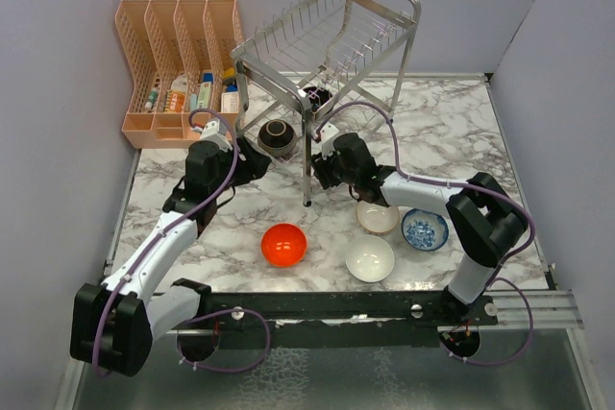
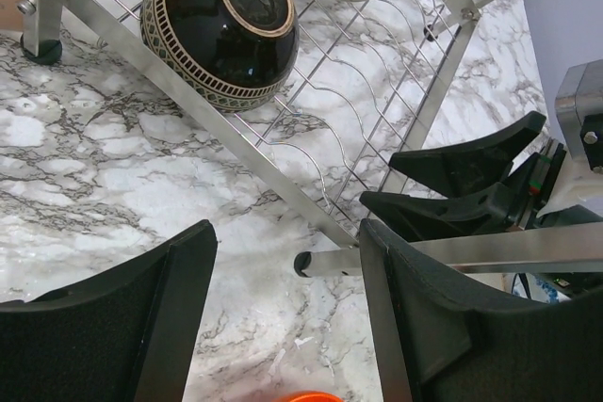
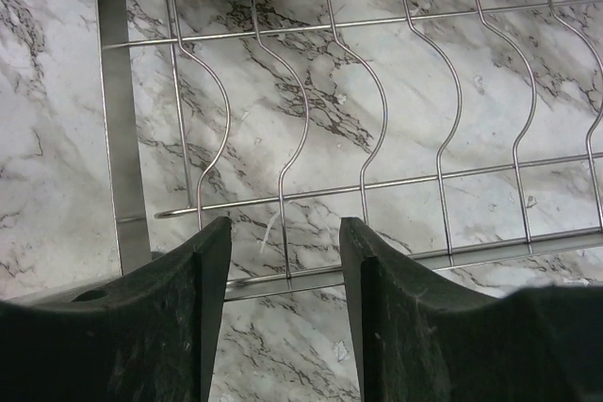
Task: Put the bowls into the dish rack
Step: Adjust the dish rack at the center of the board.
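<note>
Jaws L+R parted, empty | L arm (image 1: 163,237) stretched fwd, low, wrist by dish rack (image 1: 327,40) front leg | R arm (image 1: 423,194) elbow bent, forearm reaching left to rack's lower tier | dk brown bowl (image 2: 221,25) tipped on lower tier | red-orange bowl (image 1: 284,244), white bowl (image 1: 370,258), beige bowl (image 1: 377,216), blue-pattern bowl (image 1: 425,229) on counter (image 1: 452,132)
</note>
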{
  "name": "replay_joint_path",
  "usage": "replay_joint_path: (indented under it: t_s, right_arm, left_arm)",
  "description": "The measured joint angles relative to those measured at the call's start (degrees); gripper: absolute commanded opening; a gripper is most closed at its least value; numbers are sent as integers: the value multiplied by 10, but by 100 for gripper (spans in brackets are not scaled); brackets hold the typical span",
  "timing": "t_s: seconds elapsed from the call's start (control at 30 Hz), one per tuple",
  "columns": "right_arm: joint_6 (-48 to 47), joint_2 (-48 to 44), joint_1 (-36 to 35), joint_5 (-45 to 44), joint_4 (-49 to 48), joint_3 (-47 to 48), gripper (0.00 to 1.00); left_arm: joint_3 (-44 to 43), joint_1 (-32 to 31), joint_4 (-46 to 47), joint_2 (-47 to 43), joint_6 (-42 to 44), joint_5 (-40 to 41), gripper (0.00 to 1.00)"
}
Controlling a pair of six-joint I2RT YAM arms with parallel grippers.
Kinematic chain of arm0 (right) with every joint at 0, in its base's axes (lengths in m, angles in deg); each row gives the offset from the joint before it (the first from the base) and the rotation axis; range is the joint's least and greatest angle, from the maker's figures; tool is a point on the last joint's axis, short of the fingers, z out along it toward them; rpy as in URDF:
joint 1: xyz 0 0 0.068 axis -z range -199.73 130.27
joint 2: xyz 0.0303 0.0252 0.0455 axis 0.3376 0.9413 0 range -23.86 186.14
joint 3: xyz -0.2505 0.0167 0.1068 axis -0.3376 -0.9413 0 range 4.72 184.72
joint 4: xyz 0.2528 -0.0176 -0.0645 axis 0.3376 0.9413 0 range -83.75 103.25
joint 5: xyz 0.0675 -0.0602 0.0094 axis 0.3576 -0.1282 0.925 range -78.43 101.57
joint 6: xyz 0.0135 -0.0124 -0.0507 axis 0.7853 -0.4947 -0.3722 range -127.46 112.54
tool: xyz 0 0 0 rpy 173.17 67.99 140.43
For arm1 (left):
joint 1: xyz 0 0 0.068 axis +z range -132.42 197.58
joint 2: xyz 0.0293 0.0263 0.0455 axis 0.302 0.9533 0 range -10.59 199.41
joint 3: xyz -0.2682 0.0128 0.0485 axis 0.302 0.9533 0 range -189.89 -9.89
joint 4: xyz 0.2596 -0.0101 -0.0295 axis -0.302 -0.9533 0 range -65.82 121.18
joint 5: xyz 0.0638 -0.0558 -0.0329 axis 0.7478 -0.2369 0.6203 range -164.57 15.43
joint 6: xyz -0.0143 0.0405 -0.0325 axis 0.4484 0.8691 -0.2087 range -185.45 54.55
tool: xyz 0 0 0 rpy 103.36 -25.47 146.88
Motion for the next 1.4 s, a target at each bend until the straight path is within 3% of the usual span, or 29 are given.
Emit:
replay_joint_path:
  t_s: [0.67,1.0,1.4]
  right_arm:
    - [61,20,-52,-12,-9,1,49]
    - [132,25,-130,5,-8,10,49]
    - [132,-18,-139,-118,10,1,52]
  left_arm:
    - [-8,0,-51,-46,16,11,65]
    - [-8,0,-52,-60,17,13,65]
    - [-3,3,-50,-61,17,17,64]
